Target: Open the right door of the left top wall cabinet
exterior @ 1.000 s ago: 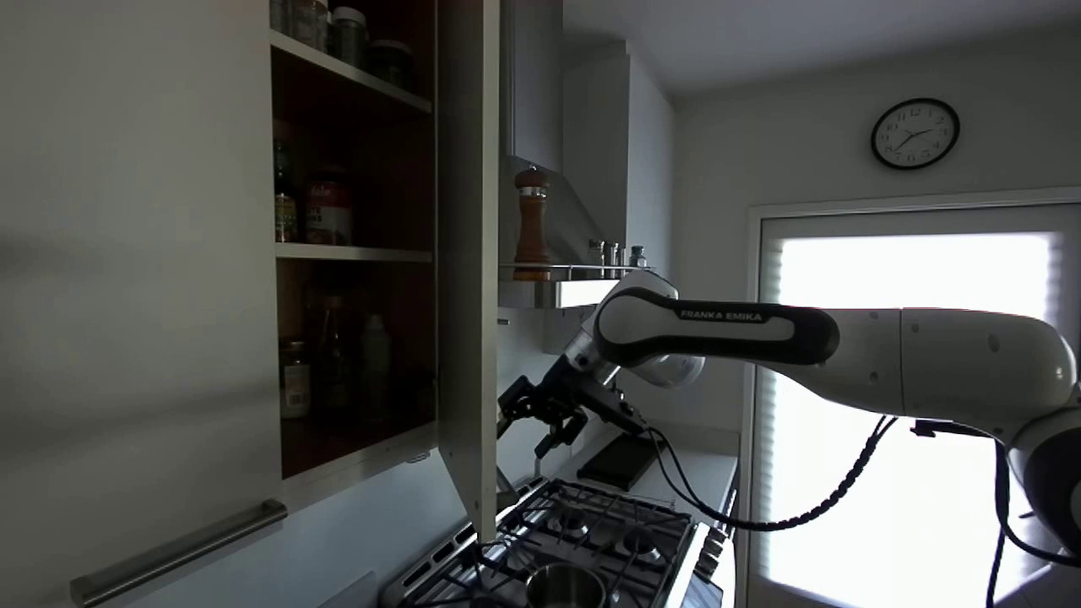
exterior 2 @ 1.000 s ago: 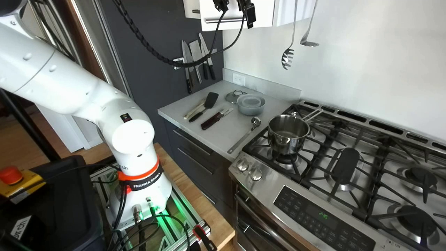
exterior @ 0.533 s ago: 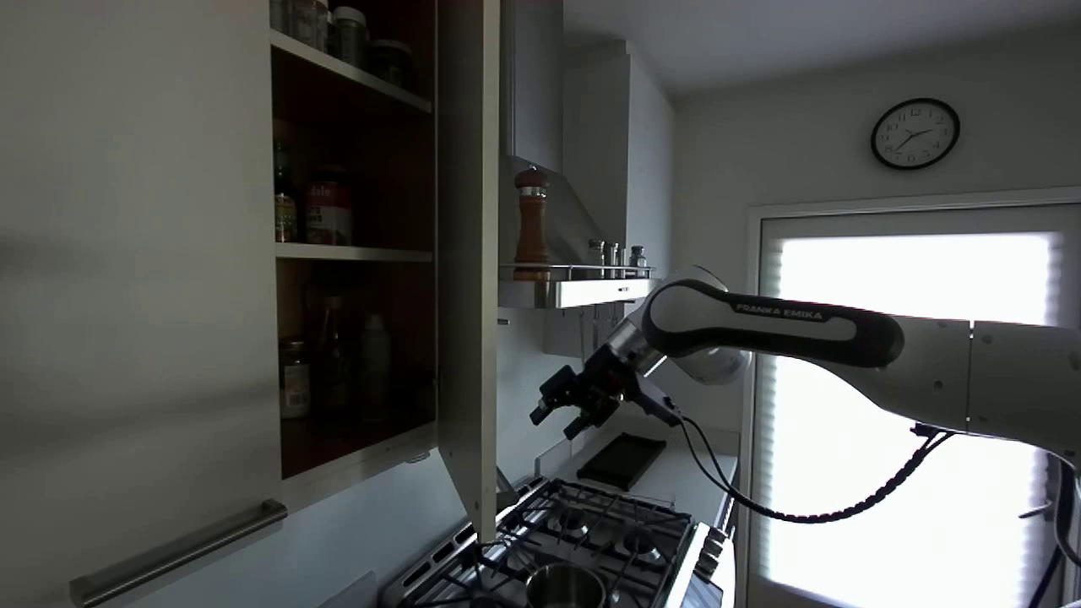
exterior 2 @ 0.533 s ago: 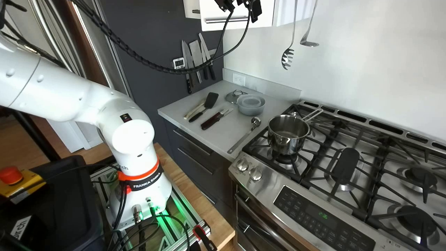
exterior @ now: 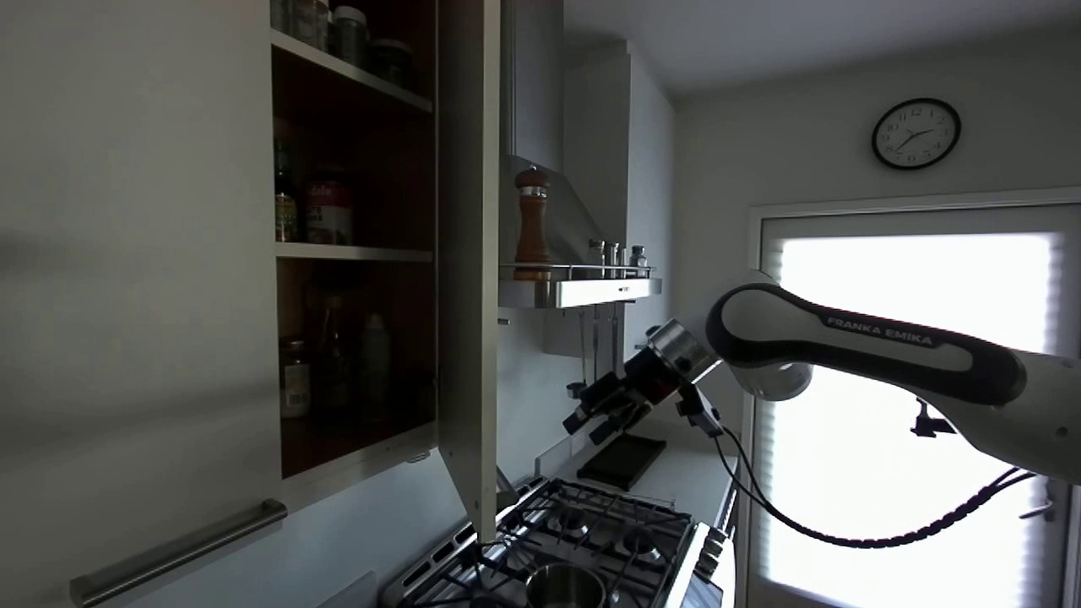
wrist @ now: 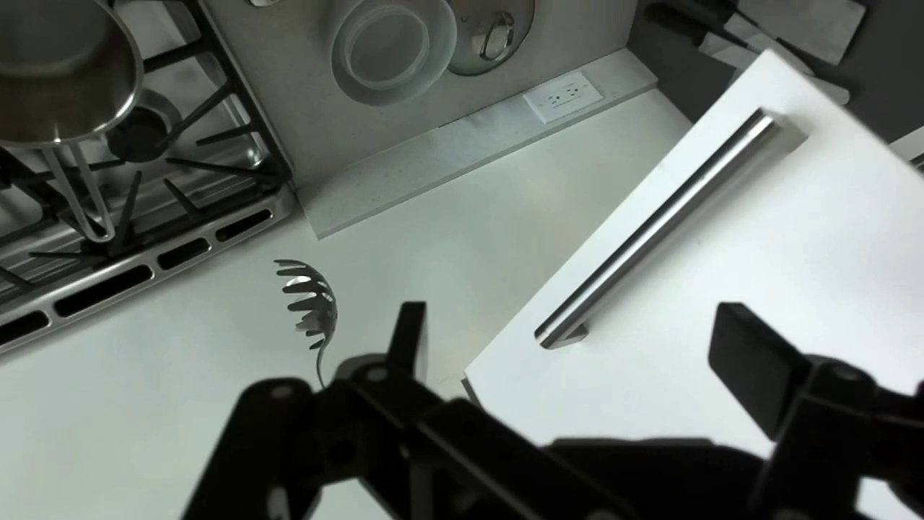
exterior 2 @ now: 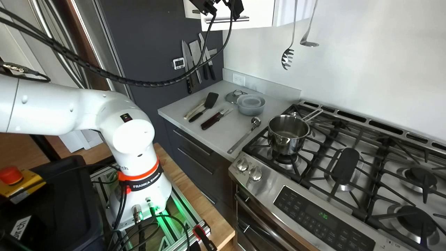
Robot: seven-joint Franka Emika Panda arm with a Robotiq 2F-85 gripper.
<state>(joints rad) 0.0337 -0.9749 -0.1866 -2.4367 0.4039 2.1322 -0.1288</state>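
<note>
The left top wall cabinet [exterior: 355, 253] stands at the left of an exterior view, its dark shelves holding bottles and jars. Its right door [exterior: 466, 253] stands swung open, inner face and pale edge showing. The matching left door [exterior: 143, 279] is closed, with a long bar handle [exterior: 181, 551]. My gripper [exterior: 587, 429] is open and empty, to the right of the open door and apart from it, above the stove and counter. In the wrist view the gripper [wrist: 570, 318] has its fingers wide apart with nothing between them. The right door is in the wrist view.
The open right door [wrist: 794, 289] with a bar handle lies ahead in the wrist view. The steel hood shelf [exterior: 583, 293] holds a wooden pepper mill [exterior: 532, 224]. Utensils [exterior 2: 287, 57] hang from above. A steel pot [exterior 2: 289, 134] stands on the gas stove [exterior 2: 345, 170].
My gripper has moved right in an exterior view, away from the open door's edge, and has turned. The arm has drawn back. The right door has stayed open in the same place.
</note>
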